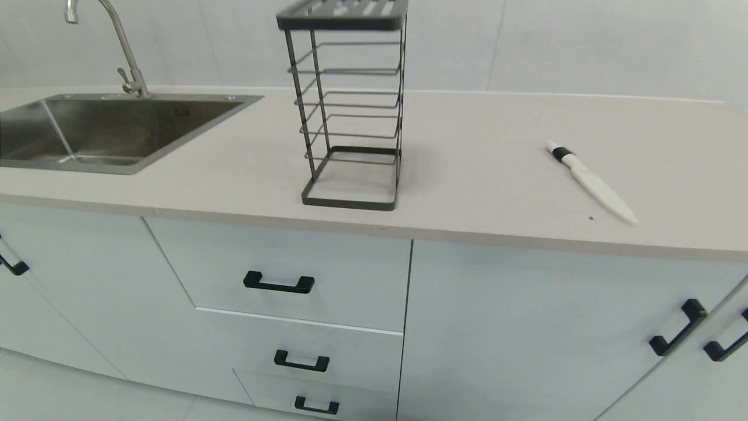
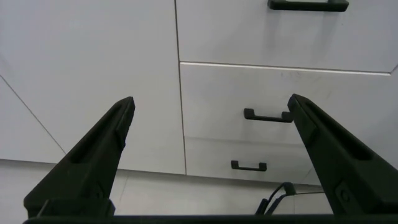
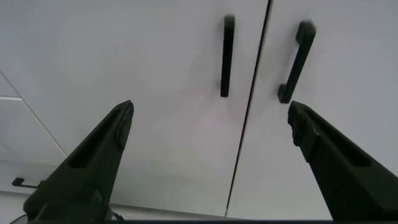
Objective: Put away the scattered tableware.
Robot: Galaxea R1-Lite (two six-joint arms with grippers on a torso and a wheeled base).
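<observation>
Head cam: high, looks down on counter (image 1: 467, 134) & drawers (image 1: 280, 257). Wrist cams: low, close-up; left shares drawers w/ head, right the doors (image 3: 155, 93).

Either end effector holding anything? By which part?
Nothing held. Left end effector and right end effector are open and empty; the knife lies on the countertop.

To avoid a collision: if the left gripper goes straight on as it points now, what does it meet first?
The left gripper would probably meet the white drawer front near its black handle; depth is unclear.
</observation>
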